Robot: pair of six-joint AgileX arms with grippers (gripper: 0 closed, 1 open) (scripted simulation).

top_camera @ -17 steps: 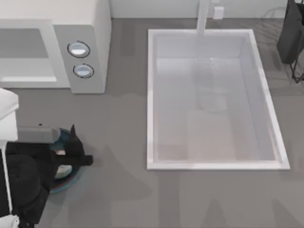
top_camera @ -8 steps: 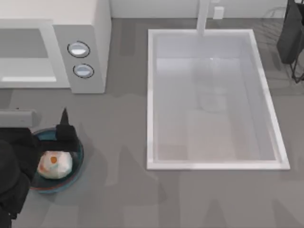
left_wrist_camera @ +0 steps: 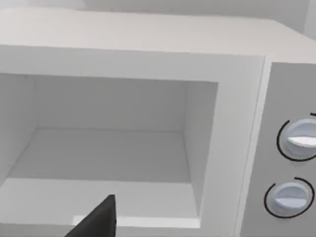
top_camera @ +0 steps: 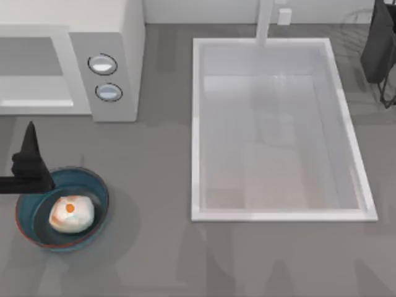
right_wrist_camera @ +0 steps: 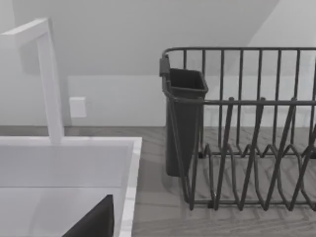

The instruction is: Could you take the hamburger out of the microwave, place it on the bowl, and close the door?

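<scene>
Hamburger (top_camera: 70,214) sat in bowl (top_camera: 62,210); microwave (top_camera: 117,55) cavity gaped just beyond left gripper (top_camera: 28,164), finger state indiscernible, nearer arm for the door.

we see hamburger (top_camera: 70,214) lying in blue bowl (top_camera: 93,186) | microwave (top_camera: 117,49) cavity bare, top-left of counter | door unseen

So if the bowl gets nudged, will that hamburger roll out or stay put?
Probably stays put: the hamburger sits low inside the bowl, whose raised rim surrounds it. Its rounded shape might let it rock or shift slightly. It looks small, so probably light.
</scene>
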